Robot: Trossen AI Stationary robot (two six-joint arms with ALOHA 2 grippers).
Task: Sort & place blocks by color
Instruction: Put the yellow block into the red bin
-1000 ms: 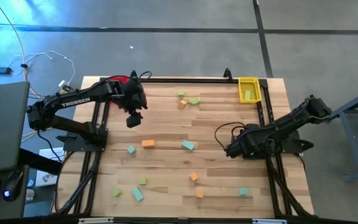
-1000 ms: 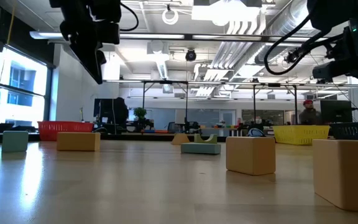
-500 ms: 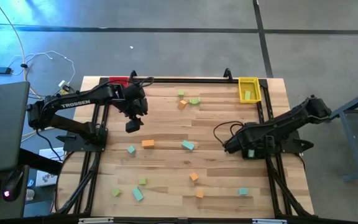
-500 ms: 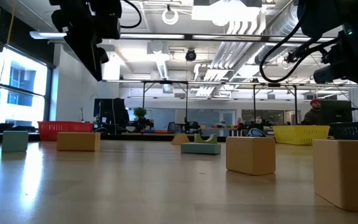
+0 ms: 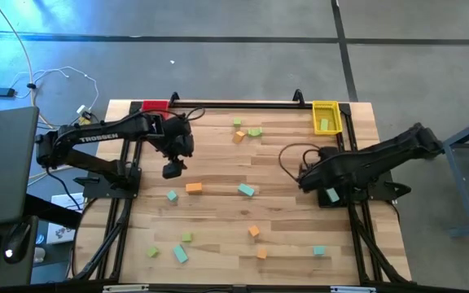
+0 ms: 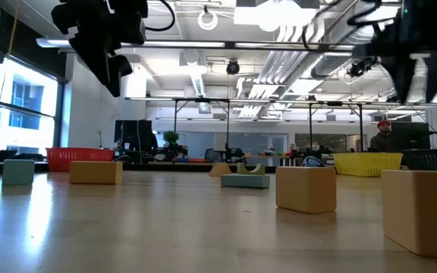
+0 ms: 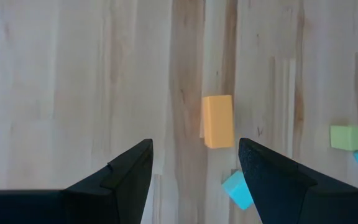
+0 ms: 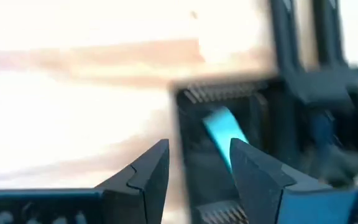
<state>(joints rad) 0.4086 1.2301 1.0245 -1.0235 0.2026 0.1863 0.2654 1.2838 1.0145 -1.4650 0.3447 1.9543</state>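
- As things lie now, you're early in the sort: most blocks are loose on the tabletop [image 5: 218, 163].
- Done so far, as far as I can see: one green block [image 5: 325, 124] in the yellow tray [image 5: 326, 107] at the far right corner. A teal block [image 5: 332, 195] sits in a dark basket [image 8: 185, 124] by the right arm's base, just under the right tool [image 5: 306, 174].
- Red tray [image 5: 154, 106] at the far left corner: contents hidden, can't tell.
- Left to sort: an orange and two green near the far edge, an orange bar [image 5: 194, 188] and two teal mid-table, and about seven mixed ones along the near edge.
- Left tool [image 5: 171, 170]: fingers wide apart, empty, hovering above and just short of the orange bar, my guess for the next pick.
- Right tool: fingers parted in its wrist view, nothing between them; teal block lies beyond the tips.
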